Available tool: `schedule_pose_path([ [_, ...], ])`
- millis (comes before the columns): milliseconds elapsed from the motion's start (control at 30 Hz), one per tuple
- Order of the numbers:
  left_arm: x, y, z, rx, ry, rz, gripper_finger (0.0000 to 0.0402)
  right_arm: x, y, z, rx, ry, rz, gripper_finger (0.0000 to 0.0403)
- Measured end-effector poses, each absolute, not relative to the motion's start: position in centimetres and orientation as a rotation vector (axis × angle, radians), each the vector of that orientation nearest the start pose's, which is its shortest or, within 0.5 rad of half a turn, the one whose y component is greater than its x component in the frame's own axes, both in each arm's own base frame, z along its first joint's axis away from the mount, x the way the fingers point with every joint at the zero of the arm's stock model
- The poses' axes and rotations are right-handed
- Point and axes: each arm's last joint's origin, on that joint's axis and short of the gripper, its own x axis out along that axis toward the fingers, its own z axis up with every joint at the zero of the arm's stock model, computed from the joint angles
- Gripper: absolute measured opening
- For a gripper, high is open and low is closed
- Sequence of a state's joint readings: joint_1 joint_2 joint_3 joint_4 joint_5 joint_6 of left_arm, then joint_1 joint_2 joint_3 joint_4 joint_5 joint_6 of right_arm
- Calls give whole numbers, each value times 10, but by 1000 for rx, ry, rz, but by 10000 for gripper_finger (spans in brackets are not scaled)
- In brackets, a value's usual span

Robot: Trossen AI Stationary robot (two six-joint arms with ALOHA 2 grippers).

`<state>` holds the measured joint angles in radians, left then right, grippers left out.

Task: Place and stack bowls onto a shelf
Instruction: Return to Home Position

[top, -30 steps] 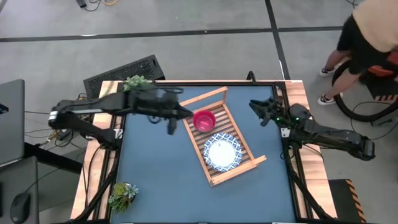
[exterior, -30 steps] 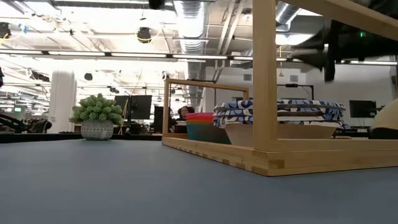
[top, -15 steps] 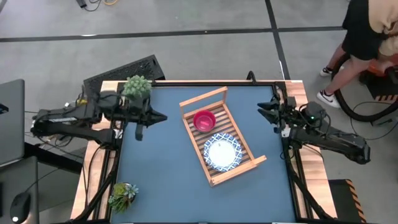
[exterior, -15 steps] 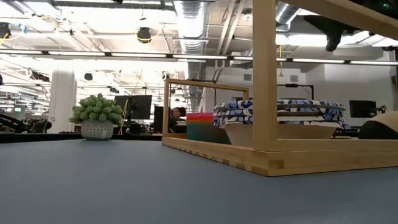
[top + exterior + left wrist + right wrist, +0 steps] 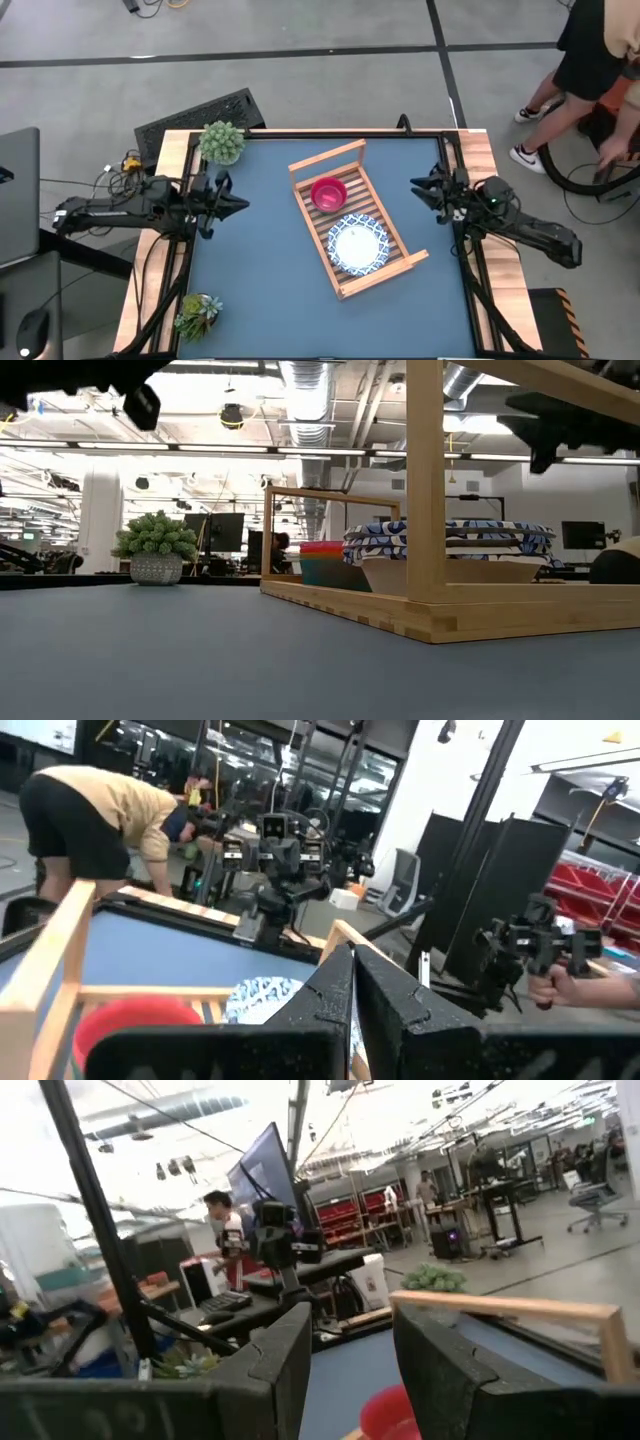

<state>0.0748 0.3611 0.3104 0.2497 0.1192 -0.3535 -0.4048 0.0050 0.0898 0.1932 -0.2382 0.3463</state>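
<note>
Left hand (image 5: pixel 352 960) partly hides the white dishes (image 5: pixel 265 997).

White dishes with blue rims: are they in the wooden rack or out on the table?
In. The white dishes sit stacked inside the shelf, beside the red bowl.

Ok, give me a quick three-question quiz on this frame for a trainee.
1. True or false: a bowl lies on the table, off the shelf.
2. The top bowl of the bowl stack is: A) blue, B) green, C) reddish pink.
3. Are the right arm's jaws open or shut?
Key: 1 false; 2 C; 3 open.
</note>
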Motion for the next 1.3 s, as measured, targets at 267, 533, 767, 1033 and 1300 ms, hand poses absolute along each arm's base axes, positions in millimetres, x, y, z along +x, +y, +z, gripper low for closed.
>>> schedule_pose_path([
  [267,109,4,219,-386,-157,-83,0,89,-28,192,294,-286,-90,171],
  [533,101,3,190,-415,-207,-133,0,88,-28,194,283,-308,-86,171],
  [767,96,8,180,-357,-155,72,0,89,-28,191,284,-278,-88,171],
  [1033,97,9,173,-351,-98,123,0,92,-28,175,301,-115,-107,171],
  [1300,97,11,171,-308,-85,212,0,93,-28,172,243,-78,-120,171],
])
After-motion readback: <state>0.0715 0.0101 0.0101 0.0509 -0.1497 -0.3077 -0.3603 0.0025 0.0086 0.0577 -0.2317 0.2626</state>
